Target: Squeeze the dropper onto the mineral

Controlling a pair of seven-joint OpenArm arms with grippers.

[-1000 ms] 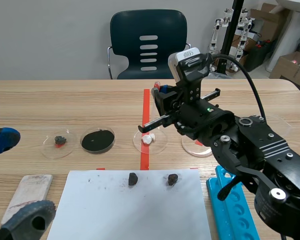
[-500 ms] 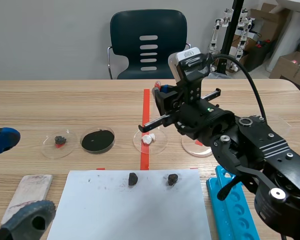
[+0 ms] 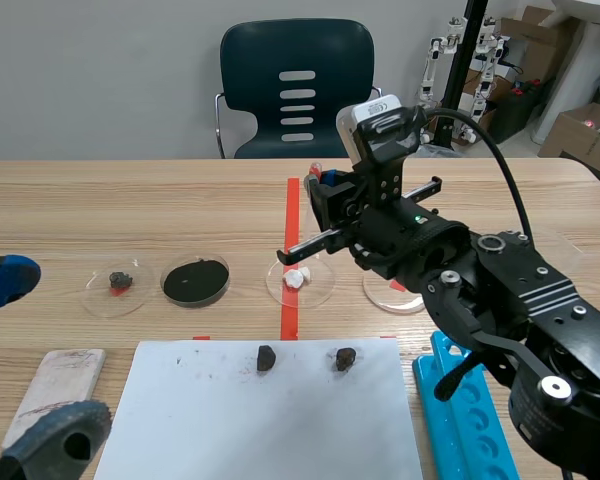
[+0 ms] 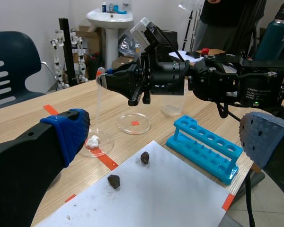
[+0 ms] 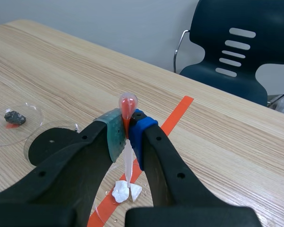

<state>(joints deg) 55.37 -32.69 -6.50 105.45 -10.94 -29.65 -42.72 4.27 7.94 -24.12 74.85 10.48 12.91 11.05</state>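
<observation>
The bench carries everything. The right arm reaches from the right edge past the middle. Over the last second we see no shift in it, or in anything else on the bench. Along the near edge lie a white paper sheet and, toward the near right corner, a blue rack.

The left claw hangs high at the near left corner, fingers spread wide, grasping nothing. At mid-bench, on the tape line, sits a clear dish.

The right claw is clenched on the dropper, pads pinching just under its reddish bulb, stem pointing down at the dish. The white mineral lies in that dish, right beneath the tip. We cannot tell whether tip and mineral touch. A few small beads on the dish floor look like liquid.

With the pose unchanged, we judge the dropper is already aimed and the squeeze is in hand or pausing. What remains is pressure on the bulb, not travel.
</observation>
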